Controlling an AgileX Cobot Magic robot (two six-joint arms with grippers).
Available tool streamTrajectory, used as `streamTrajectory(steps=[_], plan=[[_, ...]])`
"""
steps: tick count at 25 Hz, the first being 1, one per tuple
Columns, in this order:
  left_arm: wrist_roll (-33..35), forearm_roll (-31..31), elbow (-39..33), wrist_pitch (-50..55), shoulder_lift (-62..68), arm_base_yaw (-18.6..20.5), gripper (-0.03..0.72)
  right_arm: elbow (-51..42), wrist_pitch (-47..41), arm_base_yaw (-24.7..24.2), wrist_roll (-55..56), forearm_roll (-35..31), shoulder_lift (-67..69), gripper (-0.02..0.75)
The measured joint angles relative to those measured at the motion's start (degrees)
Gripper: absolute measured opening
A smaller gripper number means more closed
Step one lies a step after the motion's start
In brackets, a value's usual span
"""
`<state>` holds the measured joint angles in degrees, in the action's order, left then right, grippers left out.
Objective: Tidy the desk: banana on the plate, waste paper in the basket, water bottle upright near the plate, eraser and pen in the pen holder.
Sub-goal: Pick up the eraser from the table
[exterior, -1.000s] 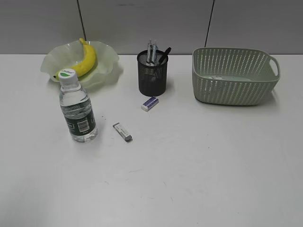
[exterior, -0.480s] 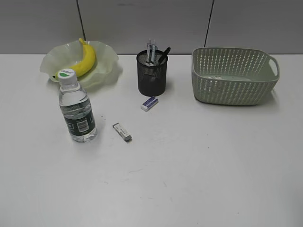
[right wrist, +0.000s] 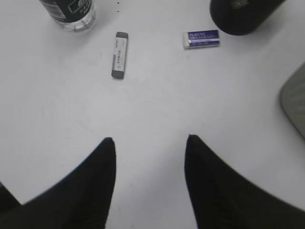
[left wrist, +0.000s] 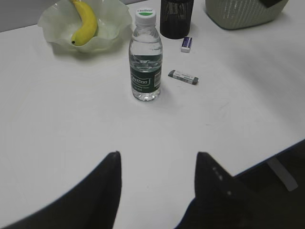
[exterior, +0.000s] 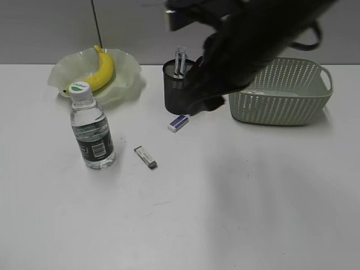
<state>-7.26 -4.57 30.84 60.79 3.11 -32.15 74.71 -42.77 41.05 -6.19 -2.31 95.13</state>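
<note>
The banana (exterior: 102,70) lies in the wavy pale green plate (exterior: 61,74). The water bottle (exterior: 93,132) stands upright in front of the plate. A white eraser with a blue sleeve (exterior: 178,123) lies by the black mesh pen holder (exterior: 179,95), which holds pens (exterior: 180,58). A grey-tipped eraser (exterior: 145,157) lies nearer. My right arm (exterior: 247,45) is a dark blur over the holder and the green basket (exterior: 281,107). My right gripper (right wrist: 148,140) is open and empty above the desk (right wrist: 157,95), short of both erasers (right wrist: 119,55). My left gripper (left wrist: 158,155) is open and empty, well short of the bottle (left wrist: 145,57). The waste paper is not clearly visible.
The desk's front edge (left wrist: 267,152) shows at the lower right of the left wrist view. The basket's rim (right wrist: 295,105) lies just right of my right gripper. A grey panelled wall (exterior: 45,28) stands behind the desk.
My right arm has swept into the exterior view from the upper right, blurred, and now covers part of the holder and basket. The objects have not moved.
</note>
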Motion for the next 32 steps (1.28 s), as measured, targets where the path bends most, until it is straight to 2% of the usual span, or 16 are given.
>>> streamTrajectory(steps=[3,10,13,20,23,27,32], plan=[[0.0,0.0,0.0,0.0,0.0,0.0,0.373,11.4,-4.9,1.9,-0.1,-0.6,12.4,0.449],[0.2,0.0,0.0,0.0,0.0,0.0,0.368,31.0,-12.0,2.9,1.8,-1.1,33.6,0.467],[0.2,0.0,0.0,0.0,0.0,0.0,0.367,34.4,-12.4,2.9,1.8,-2.4,38.4,0.468],[0.2,0.0,0.0,0.0,0.0,0.0,0.366,35.0,-12.7,3.1,2.0,-4.0,44.2,0.463],[0.2,0.0,0.0,0.0,0.0,0.0,0.365,35.1,-12.7,3.2,2.0,-4.3,44.7,0.388],[0.2,0.0,0.0,0.0,0.0,0.0,0.364,35.1,-12.7,3.2,2.2,-4.5,44.8,0.174],[0.2,0.0,0.0,0.0,0.0,0.0,0.364,37.5,-16.6,2.9,7.3,0.1,44.9,0.163]])
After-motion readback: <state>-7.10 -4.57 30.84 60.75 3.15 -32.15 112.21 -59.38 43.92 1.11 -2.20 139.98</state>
